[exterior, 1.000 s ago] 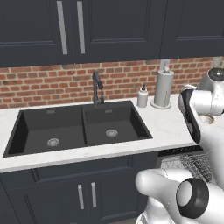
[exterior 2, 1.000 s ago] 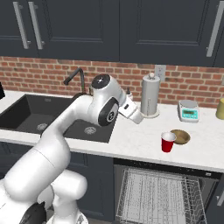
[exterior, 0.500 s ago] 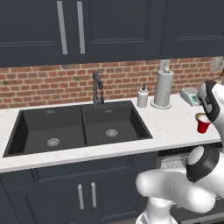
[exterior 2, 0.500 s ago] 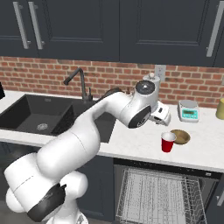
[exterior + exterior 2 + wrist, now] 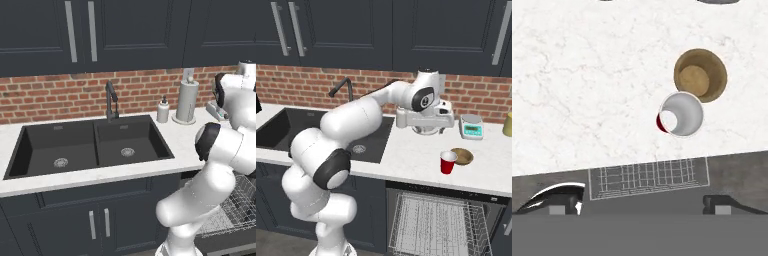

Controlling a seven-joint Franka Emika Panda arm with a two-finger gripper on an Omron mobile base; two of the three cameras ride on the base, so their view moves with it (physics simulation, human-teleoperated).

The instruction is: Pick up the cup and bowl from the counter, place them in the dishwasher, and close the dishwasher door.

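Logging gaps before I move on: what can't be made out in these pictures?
- Cup and bowl: the left base view has the arm in front of that stretch of counter.
- Gripper: hand view shows just the two fingers' tips, spread wide; the rest is cut off by the bottom edge.
- Dishwasher rack: cut off by the bottom edge, right base view.
- Scale display: too small to read.

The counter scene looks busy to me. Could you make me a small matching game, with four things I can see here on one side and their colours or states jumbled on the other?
Things:
1. cup
2. bowl
3. dishwasher
4. tool

Descriptions:
A. olive-brown, sitting right next to the cup on the counter
B. door down, grey wire rack pulled out
C. red outside, pale inside, standing upright
D. white, up above the counter, holding nothing

Right pairs: 1-C, 2-A, 3-B, 4-D
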